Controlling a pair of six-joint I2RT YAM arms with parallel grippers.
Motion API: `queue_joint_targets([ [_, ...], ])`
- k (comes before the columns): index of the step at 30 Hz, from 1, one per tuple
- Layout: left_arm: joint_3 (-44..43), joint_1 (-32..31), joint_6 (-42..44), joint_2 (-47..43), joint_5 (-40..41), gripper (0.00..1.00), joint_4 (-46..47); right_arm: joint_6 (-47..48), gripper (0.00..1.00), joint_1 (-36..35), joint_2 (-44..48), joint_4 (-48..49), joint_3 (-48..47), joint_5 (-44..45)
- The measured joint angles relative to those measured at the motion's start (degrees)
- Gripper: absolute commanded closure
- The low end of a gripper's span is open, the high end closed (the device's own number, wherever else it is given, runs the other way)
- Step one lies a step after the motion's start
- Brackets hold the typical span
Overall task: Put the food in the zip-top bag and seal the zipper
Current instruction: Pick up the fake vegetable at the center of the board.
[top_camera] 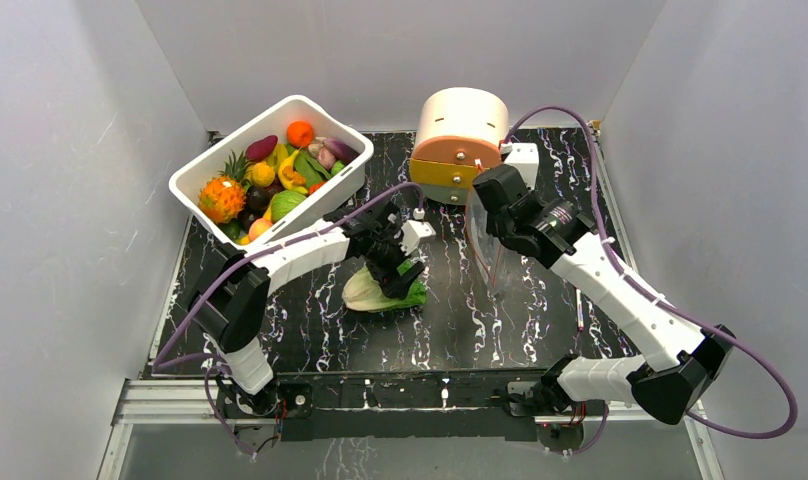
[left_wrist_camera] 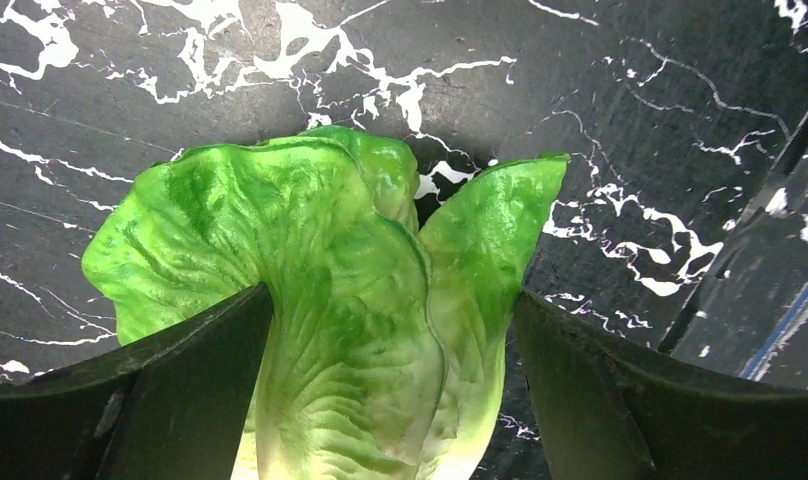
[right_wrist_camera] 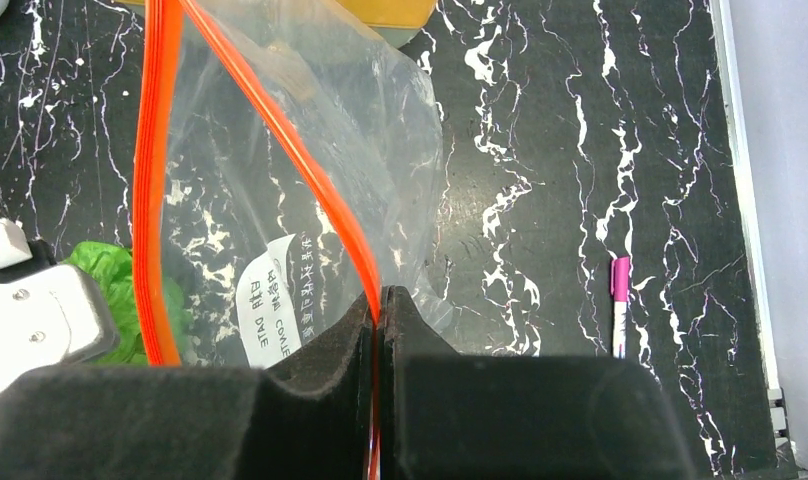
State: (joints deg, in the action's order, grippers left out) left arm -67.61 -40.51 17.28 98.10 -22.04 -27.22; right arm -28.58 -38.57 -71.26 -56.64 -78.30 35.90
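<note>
The left claw [left_wrist_camera: 390,310] hangs spread wide over the lettuce [left_wrist_camera: 330,300], its 2 fingers [left_wrist_camera: 180,390] standing on either side of the leaves, which lie on the black marbled counter [top_camera: 460,330]. To the right of the lettuce, the right claw [right_wrist_camera: 380,320] is clenched on the orange-red zipper [right_wrist_camera: 155,200] of the clear zip-top bag [right_wrist_camera: 400,130], whose mouth gapes open. Behind and left of the lettuce, a white tub [top_camera: 195,195] holds the other toy food [top_camera: 280,175]; a round drawer box [top_camera: 460,120] stands behind and right of it.
</note>
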Motion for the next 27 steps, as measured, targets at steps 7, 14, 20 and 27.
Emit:
queue_joint_targets([
  [7, 0.9, -1.9, 0.9, -0.2, 4.0, 0.40, 0.5, 0.1, 1.00, 0.7, 0.7, 1.5, 1.6, -1.4],
  [14, 1.7, -2.0, -1.4, -3.8, 5.7, 0.57, 0.4, -0.3, 1.00, 0.8, 0.8, 3.8, 4.3, -4.6],
  [20, 4.9, -2.0, -5.0, -11.3, 7.9, 0.71, 1.4, -1.5, 1.00, 0.8, 1.0, 5.2, 5.9, -7.7],
  [27, 7.9, -2.0, -8.2, -19.5, 8.4, 0.04, 5.0, -2.3, 1.00, 0.8, 1.0, 6.2, 6.4, -11.6],
])
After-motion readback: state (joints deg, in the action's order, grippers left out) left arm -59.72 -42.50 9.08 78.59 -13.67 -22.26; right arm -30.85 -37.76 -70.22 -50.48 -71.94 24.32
